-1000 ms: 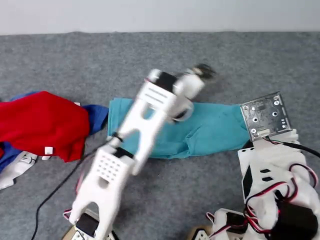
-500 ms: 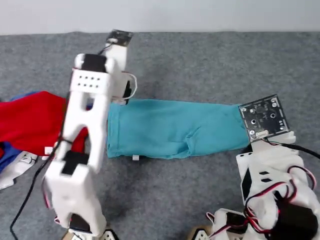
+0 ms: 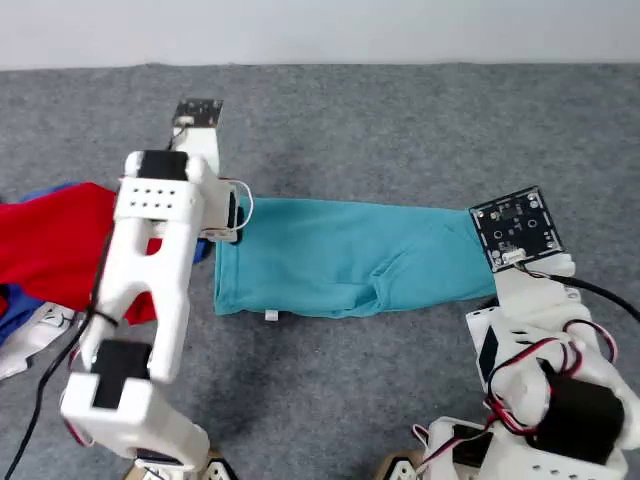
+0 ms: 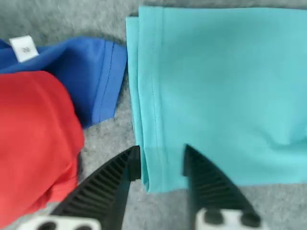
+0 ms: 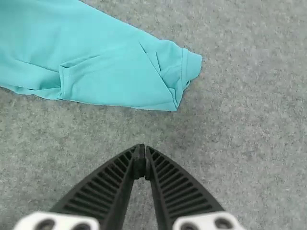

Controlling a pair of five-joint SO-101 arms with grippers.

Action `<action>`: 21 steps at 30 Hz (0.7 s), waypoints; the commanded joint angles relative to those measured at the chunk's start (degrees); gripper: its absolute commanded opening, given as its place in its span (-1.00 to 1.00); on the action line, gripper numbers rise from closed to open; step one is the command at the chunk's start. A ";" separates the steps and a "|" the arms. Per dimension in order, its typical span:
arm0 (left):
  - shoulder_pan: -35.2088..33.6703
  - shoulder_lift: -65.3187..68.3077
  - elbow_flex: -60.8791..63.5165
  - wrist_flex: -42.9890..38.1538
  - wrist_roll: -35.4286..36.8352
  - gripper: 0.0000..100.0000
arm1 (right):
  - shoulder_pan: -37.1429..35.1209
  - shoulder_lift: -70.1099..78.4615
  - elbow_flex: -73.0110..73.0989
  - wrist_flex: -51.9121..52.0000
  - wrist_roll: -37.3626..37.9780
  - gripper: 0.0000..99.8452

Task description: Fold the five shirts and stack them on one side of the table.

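My left arm has swung off middle of teal shirt out to its 9 o'clock edge. Left gripper now low there, jaws narrowly apart, straddling hem corner, nothing pinched yet. Right gripper closed, empty, off shirt's 3 o'clock end (barely shifted). Shirt lies mid-table as long strip. Red shirt bunched at 9 o'clock. I judge next fold is pending.

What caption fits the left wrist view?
Open left gripper over the teal shirt's corner, beside a blue shirt and red shirt.
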 commanded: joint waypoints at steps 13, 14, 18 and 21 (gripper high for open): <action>-0.79 17.49 -0.40 -15.91 1.23 -0.59 | 0.04 -0.13 -0.70 2.07 -0.09 -0.96; -1.05 17.58 -1.27 -15.65 1.23 -0.59 | 0.04 -0.13 -0.70 2.07 -0.09 -0.96; -1.58 17.93 -4.62 -12.66 1.23 -0.59 | 0.04 -0.13 -0.70 2.07 0.09 -0.96; -1.76 17.67 -6.29 -10.64 1.14 -0.59 | 0.04 -0.13 -0.70 2.07 0.18 -0.96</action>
